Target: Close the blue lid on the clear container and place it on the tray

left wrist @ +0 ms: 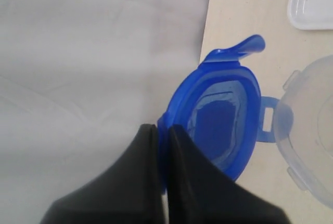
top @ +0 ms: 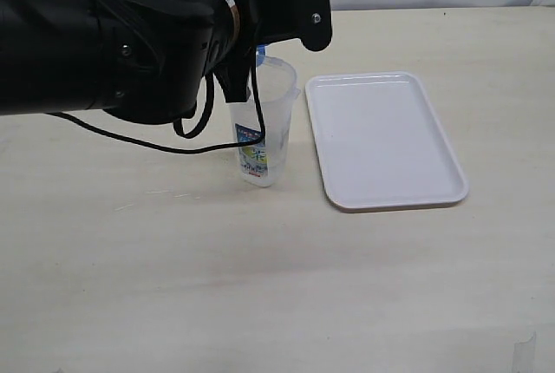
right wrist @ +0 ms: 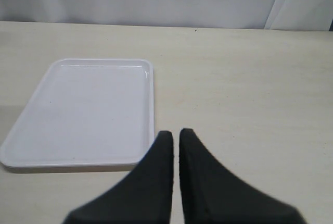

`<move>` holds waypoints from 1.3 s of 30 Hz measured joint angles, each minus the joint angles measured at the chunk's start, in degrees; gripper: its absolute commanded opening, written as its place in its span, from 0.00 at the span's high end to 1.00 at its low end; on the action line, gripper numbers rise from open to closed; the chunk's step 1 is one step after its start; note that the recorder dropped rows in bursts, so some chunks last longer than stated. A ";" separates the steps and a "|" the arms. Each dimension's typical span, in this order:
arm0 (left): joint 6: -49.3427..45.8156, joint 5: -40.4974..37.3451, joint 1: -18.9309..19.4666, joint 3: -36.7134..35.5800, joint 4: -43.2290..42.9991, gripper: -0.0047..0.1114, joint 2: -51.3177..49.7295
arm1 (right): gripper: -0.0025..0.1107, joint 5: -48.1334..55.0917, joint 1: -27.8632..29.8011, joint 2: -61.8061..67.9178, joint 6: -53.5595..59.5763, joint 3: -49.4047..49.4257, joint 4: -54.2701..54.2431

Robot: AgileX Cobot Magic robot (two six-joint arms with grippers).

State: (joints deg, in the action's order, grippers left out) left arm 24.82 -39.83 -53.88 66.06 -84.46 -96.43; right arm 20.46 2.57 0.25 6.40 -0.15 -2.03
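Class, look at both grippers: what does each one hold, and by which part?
The left gripper pinches the blue lid by its rim. The right gripper is shut and holds nothing.

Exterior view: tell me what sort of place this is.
Probably a robot lab or test bench: a black robot arm works over a pale table, with just a tray and container set out like props.

We see the blue lid (left wrist: pixel 218 122), translucent with a darker centre. The clear container (top: pixel 277 121) bears a blue, yellow and white printed label. The tray (top: pixel 386 139) at centre right is plain white, the table (top: pixel 260 286) pale beige, and the arm (top: pixel 104 43) at upper left black.
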 measured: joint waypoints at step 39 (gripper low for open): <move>0.40 -2.60 -3.12 -0.65 4.21 0.96 0.00 | 0.94 0.00 0.00 0.00 0.00 0.00 0.00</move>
State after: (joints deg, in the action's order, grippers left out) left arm 25.22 -42.43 -57.00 65.41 -80.24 -96.43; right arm 20.46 2.57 0.25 6.40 -0.15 -2.03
